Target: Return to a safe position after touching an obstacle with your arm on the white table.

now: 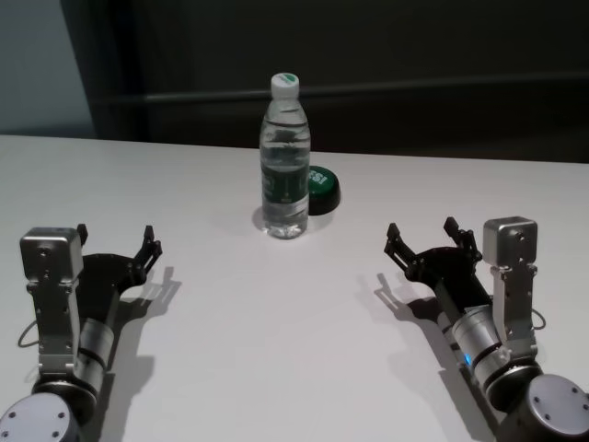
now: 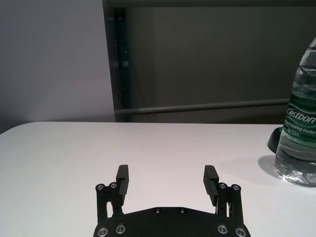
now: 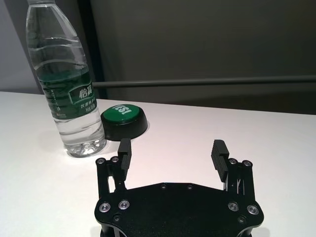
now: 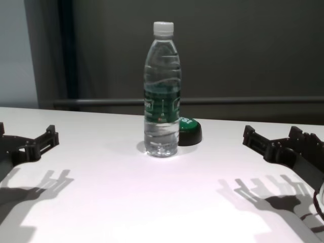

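Note:
The obstacle, a tall clear water bottle [image 1: 284,161] with a white cap and green label, stands upright in the middle of the white table [image 1: 276,331]. The chest view has the bottle [image 4: 162,91] at centre, and it also shows in the left wrist view [image 2: 299,123] and the right wrist view [image 3: 66,84]. My left gripper [image 1: 115,244] hovers low at the near left, open and empty, well apart from the bottle; its fingers [image 2: 122,180] are spread. My right gripper [image 1: 423,235] sits at the near right, open and empty.
A black push button with a green top [image 1: 322,187] lies just behind and to the right of the bottle, close to its base; the same button [image 3: 123,120] shows in the right wrist view. A dark wall with a rail runs behind the table's far edge.

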